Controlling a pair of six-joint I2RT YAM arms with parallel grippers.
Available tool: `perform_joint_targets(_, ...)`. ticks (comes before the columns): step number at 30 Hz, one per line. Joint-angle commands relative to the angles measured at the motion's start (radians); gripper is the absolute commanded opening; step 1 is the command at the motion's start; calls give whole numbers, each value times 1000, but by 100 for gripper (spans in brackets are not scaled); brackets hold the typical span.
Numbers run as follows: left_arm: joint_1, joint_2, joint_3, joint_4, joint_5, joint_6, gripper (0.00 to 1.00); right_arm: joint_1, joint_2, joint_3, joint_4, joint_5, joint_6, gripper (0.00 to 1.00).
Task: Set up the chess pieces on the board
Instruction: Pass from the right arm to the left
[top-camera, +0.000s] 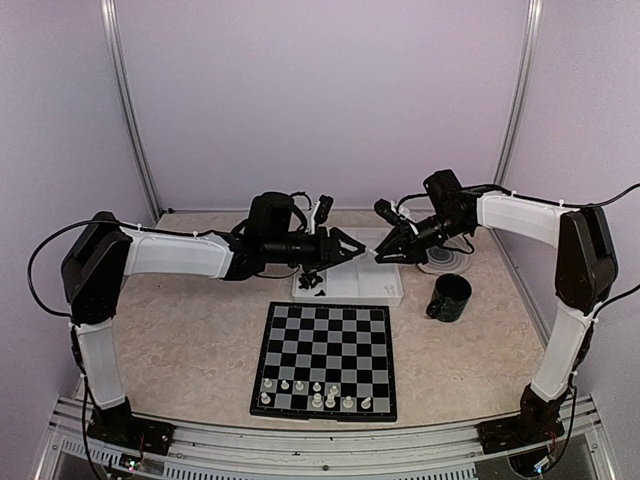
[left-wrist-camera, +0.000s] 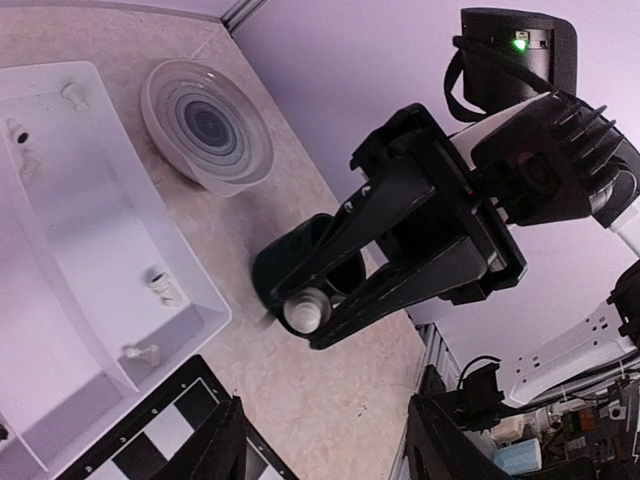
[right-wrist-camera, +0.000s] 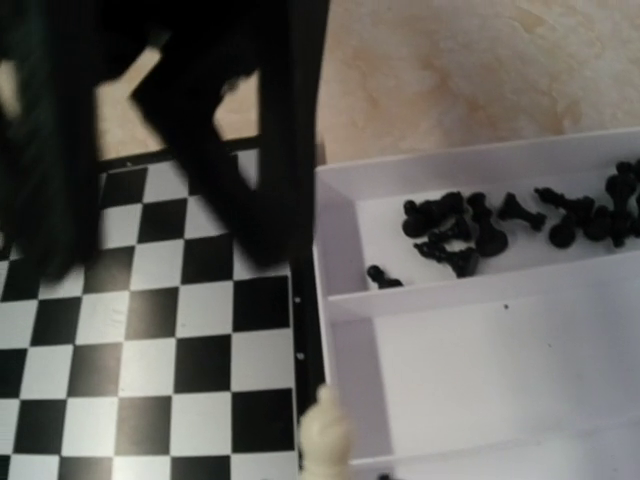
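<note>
While your two claws face tip to tip above the white rectangular plastic tray (top-camera: 372, 287), note the grips. The right claw (top-camera: 380, 257) is pinched on a small white chess piece (left-wrist-camera: 303, 310). The left claw (top-camera: 358, 250) stands part-spread and holds nothing. The piece sits beyond its fingertips (left-wrist-camera: 228, 440), not between them.

The flat black-and-pale-grey checked chessboard (top-camera: 330, 340) lies on the beige worktop (top-camera: 190, 340), just in front of the tray. A row of white pieces (top-camera: 315, 395) stands along its near edge. The black pieces (right-wrist-camera: 470, 235) lie heaped in one tray compartment.

Risks, as I judge them:
- If you let go on the right before the left has a firm hold, the piece drops into the tray or onto the board.
- An off-centre pinch on so small and smooth a figure could twist or squirt it out.
- The claw tips are crowded, so they could knock together.
</note>
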Motion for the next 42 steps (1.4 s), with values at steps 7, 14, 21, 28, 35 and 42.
perform_joint_targets(7,-21,87,104,21,40,-62,44,6,4,-1,-14,-80,-14,14)
perform_joint_targets(14,-23,115,136,19,44,-73,37,22,7,1,-35,-80,-34,14)
perform_joint_targets(21,-28,139,173,4,59,-64,25,32,17,9,-47,-70,-39,14)
perform_joint_targets(28,-31,153,179,-9,66,-63,15,32,17,11,-46,-71,-35,15)
perform_joint_targets(35,-35,154,180,-23,63,-58,10,34,26,12,-47,-75,-31,15)
perform_joint_targets(42,-32,71,175,-203,1,73,3,17,-5,18,-86,-62,-60,31)
